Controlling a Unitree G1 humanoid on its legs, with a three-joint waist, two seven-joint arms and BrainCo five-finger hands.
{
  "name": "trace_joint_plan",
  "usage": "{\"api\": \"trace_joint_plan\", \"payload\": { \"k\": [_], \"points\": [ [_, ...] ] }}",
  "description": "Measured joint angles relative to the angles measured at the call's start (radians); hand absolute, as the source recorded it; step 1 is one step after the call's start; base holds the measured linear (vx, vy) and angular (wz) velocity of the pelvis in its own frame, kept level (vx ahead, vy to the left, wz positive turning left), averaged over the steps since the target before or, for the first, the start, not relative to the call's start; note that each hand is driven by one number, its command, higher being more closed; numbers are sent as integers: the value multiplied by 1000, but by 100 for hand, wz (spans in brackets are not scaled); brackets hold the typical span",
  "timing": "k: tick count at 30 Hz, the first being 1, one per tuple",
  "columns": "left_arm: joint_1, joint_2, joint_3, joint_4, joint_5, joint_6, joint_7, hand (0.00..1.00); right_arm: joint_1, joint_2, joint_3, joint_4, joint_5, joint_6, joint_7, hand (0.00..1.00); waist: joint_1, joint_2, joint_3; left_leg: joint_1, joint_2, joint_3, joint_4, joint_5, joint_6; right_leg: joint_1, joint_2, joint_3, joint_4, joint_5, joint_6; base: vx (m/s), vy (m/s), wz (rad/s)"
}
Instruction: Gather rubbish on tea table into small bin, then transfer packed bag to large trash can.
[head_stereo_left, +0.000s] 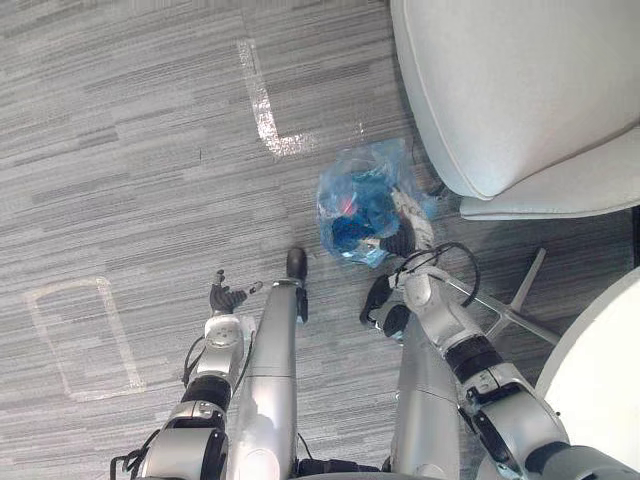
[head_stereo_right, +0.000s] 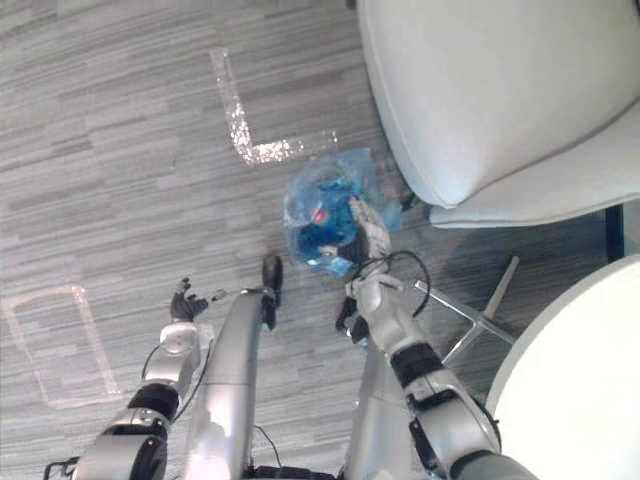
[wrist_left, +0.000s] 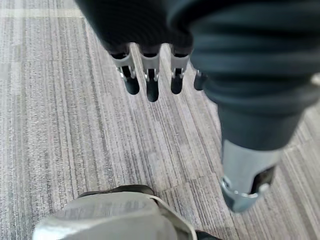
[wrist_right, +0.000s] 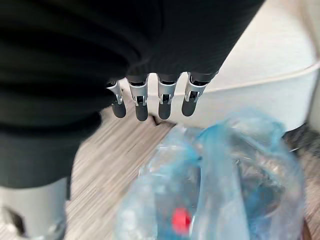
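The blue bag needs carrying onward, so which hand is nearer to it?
Right. The right hand is beside the blue bag; the left hand hangs apart over carpet.

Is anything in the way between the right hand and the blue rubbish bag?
Nothing visible does. The right hand sits right at the blue bag, fingers straight; the white chair stands close beside the bag, not between.

Blue see-thru plastic bag (head_stereo_left: 358, 205) w/ rubbish, by white shell chair (head_stereo_left: 520, 90); R hand (head_stereo_left: 403, 238) touching bag; L hand (head_stereo_left: 228, 297) apart.
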Motion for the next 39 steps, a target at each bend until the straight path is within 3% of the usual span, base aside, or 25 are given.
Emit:
{"api": "trace_joint_plan", "payload": {
  "k": [10,17,27,39],
  "points": [
    [-12,-30,-53,1,7,-8,0,0,-4,-31,75,65,-188,4,23,0,-5,-4,-6,27,34,57,-39,10,11,28,4,0,-57,24,10,-2,-6,-1],
    [-56,-24,-65,15,12,-10,4,0,-64,-13,46,251,-295,92,-6,0,-3,-4,-11,-36,34,69,-39,20,21,-42,4,14,-57,32,14,6,-14,-5],
    [-106,-31,-63,32,-8,-13,27,0,-148,11,-113,363,-295,178,-58,0,-7,-3,-11,-97,6,40,-49,41,21,-97,-13,-5,-37,24,13,-14,-13,9],
    [-146,-40,-27,41,-66,-32,43,0,-191,80,-165,445,-290,209,-54,0,-5,-3,-10,-173,-16,15,-57,65,17,-176,-33,-21,-2,17,4,-27,-20,8]
  ]
}}
